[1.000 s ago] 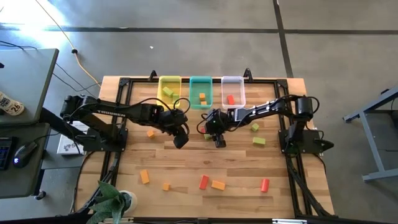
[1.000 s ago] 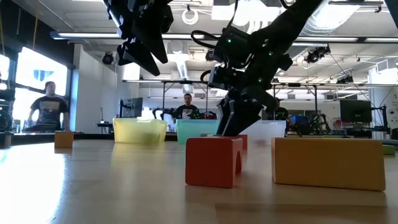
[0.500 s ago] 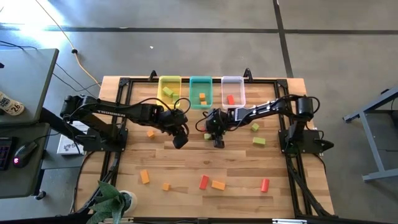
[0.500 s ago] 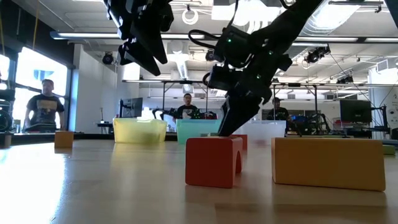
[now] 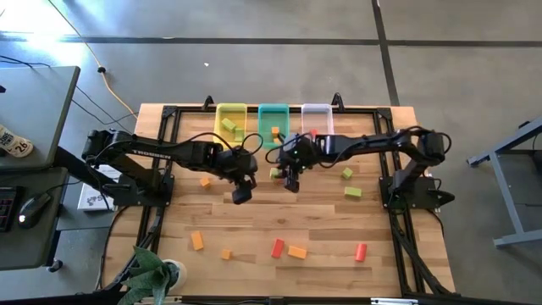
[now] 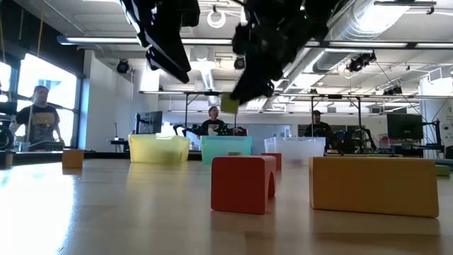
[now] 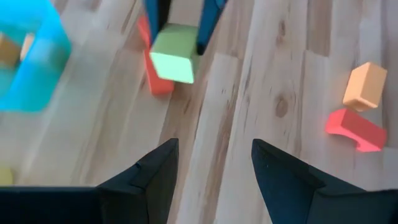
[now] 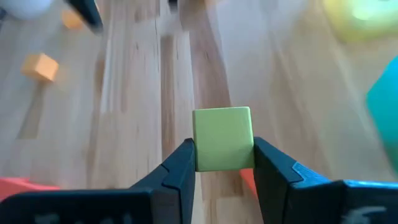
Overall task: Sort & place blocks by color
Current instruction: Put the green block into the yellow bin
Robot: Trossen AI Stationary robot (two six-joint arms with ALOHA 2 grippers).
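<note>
My right gripper point(image 8: 224, 155) is shut on a light green block point(image 8: 224, 138), and holds it above the middle of the table point(image 5: 254, 212), short of the bins. The low view shows the green block point(image 6: 229, 105) well above the tabletop. A red block point(image 7: 155, 81) lies on the wood right under it. My left gripper point(image 7: 214, 168) hangs open just to the left of it, its fingers around nothing. At the far edge stand the yellow bin point(image 5: 231, 121), the teal bin point(image 5: 273, 121) and the clear bin point(image 5: 317, 119), each with blocks inside. My right gripper pinches the green block's two opposite sides point(image 8: 198, 149) between its two fingers point(image 8: 180, 168). In the low view the block sits at the fingers' free ends. The fingers slant down from the table's far right. The block is lifted clear of the table.
Loose blocks lie about: an orange one point(image 5: 205, 181) at left, two green ones point(image 5: 347, 174) point(image 5: 353, 192) at right, and orange point(image 5: 196, 241) point(image 5: 296, 252) and red ones point(image 5: 277, 247) point(image 5: 361, 251) near the front edge. A potted plant point(image 5: 157, 275) stands at the near left corner.
My right gripper has shut on the green block at the tabletop and risen with it, turning about its own axis. The block, which lay on the wood, now hangs clear above the red block. My left gripper has stayed in place, open.
</note>
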